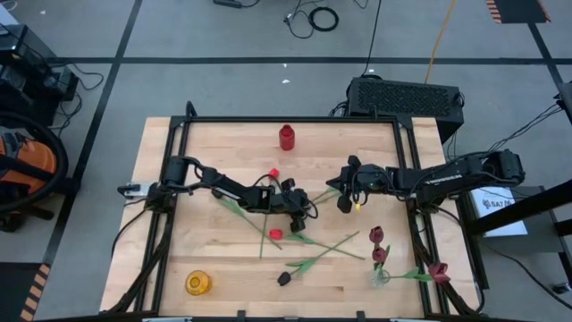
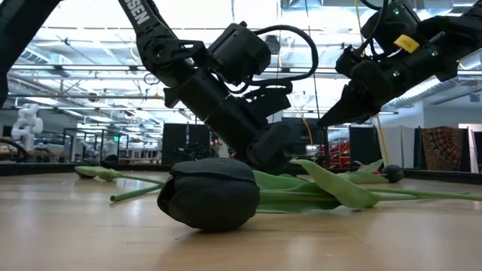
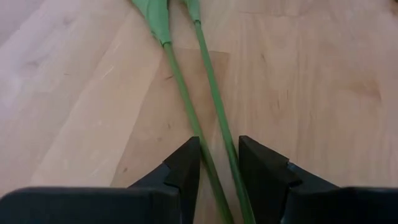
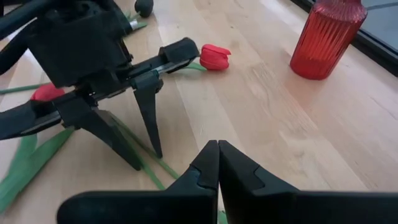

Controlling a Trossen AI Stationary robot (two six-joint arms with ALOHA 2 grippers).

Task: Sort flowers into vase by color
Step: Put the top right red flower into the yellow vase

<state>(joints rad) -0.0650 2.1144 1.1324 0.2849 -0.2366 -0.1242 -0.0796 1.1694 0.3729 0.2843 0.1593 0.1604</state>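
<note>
Left pincer (image 1: 304,213) set down over tulip stems at mid-tabletop; right pincer (image 4: 217,163) hovers closed beside it.

The left pincer's fingers (image 3: 186,168) stand partly apart astride two thin green stems (image 3: 205,93) lying on the wooden tabletop (image 1: 223,268); whether they grip them cannot be told. The right pincer is fully closed, holding nothing, well above the wood. A red tulip (image 1: 275,234) and a black tulip (image 1: 283,279) lie in front of the left pincer, another red head (image 4: 214,57) just behind it. Three maroon tulips (image 1: 378,246) sit at a clear vase (image 1: 382,277) near the right front. A red vase (image 1: 287,137) stands at the far edge, a yellow vase (image 1: 197,283) front left.
</note>
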